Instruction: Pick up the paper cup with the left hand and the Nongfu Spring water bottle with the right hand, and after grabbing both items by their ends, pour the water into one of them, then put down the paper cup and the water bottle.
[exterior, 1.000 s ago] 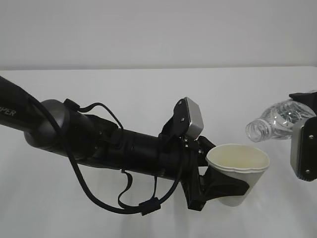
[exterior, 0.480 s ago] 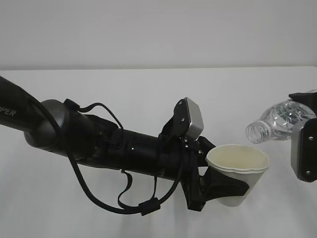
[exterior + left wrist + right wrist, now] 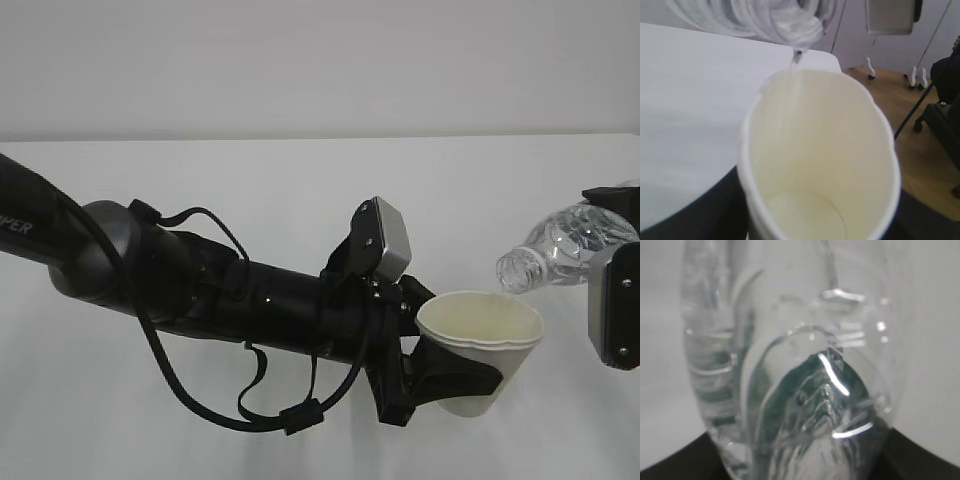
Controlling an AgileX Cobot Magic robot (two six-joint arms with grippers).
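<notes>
Both items are lifted: the paper cup [image 3: 480, 348] is pinched upright by the left hand [image 3: 425, 365] fingers, the Nongfu Spring water bottle [image 3: 562, 244] clamped tilted by the right hand [image 3: 615, 300] fingers; pouring appears underway, setting-down remains

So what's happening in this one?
A two-armed robot is pouring. The left gripper holds the paper cup upright above the table. The right gripper holds the Nongfu Spring water bottle tipped over, its open mouth just beside and above the cup's rim. The left wrist view shows a little water at the bottle's mouth, just over the cup's rim.
</notes>
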